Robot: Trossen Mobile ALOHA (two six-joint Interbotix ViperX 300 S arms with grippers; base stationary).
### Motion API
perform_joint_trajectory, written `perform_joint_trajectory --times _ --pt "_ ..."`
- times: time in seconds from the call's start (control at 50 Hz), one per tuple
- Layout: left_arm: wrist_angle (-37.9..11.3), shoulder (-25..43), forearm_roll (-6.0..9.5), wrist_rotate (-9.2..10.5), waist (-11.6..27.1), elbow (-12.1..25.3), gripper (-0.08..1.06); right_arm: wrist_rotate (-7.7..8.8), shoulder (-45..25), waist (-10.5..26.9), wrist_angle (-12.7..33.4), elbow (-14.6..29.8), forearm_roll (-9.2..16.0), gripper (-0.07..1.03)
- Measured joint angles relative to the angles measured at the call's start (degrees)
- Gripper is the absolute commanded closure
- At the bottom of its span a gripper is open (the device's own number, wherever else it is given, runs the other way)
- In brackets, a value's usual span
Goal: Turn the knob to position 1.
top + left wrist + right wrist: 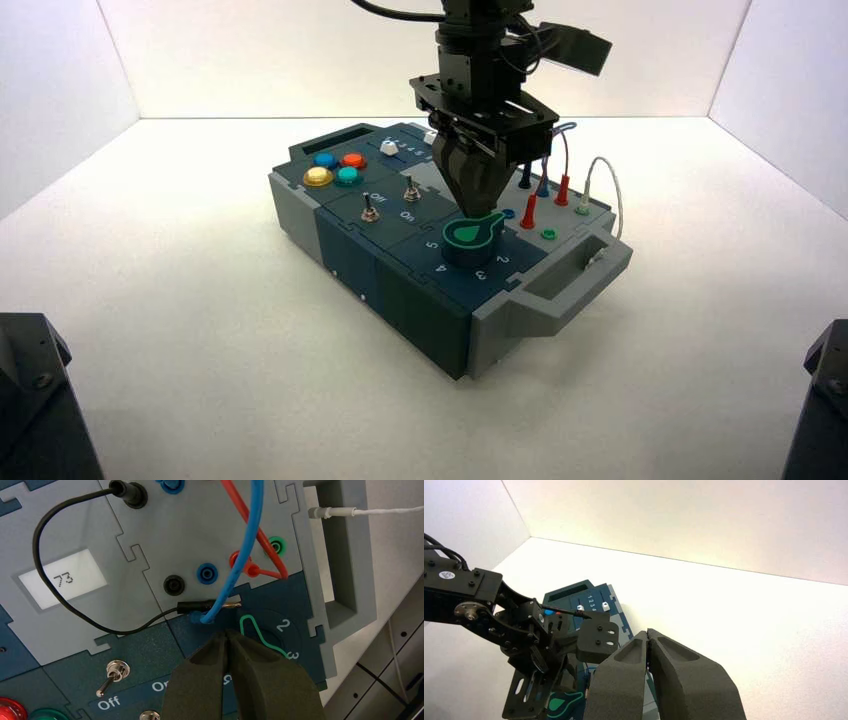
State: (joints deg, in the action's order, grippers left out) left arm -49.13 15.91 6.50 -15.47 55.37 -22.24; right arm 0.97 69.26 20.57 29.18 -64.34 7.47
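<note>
The left gripper (478, 203) hangs just above the knob (472, 238), fingers pressed together (holding nothing). The right gripper (650, 645), likewise closed and empty, waits well apart from the box (400, 290).

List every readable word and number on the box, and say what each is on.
"73": white display.
"Off": beside the toggle switch.
"2", "3": printed beside the knob.
Next switch label: partly hidden by the left gripper, but reads "On".
Slider scale numerals: "1" to "5".
</note>
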Motion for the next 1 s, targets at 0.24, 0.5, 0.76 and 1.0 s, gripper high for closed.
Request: perform_joint_trajectory --times 0.24,0.5,0.76,1.0 --pt "0.1 0.2 -0.09 0.00 0.0 0.1 1.01 0.00 0.0 0.0 0.0 0.0 0.1 0.99" --pt "0.0 0.2 -0.62 -0.09 0.1 0.2 1.01 0.09 0.0 0.1 0.0 0.0 0.0 0.99" --pt "0.1 0.3 -1.23 -0.09 -1.0 0.2 1.01 0.00 0.0 0.0 0.0 0.0 0.1 0.99" --pt "0.0 -0.2 -1.93 -0.44 -3.2 0.2 1.01 0.00 0.0 0.0 0.0 -0.1 0.2 0.99"
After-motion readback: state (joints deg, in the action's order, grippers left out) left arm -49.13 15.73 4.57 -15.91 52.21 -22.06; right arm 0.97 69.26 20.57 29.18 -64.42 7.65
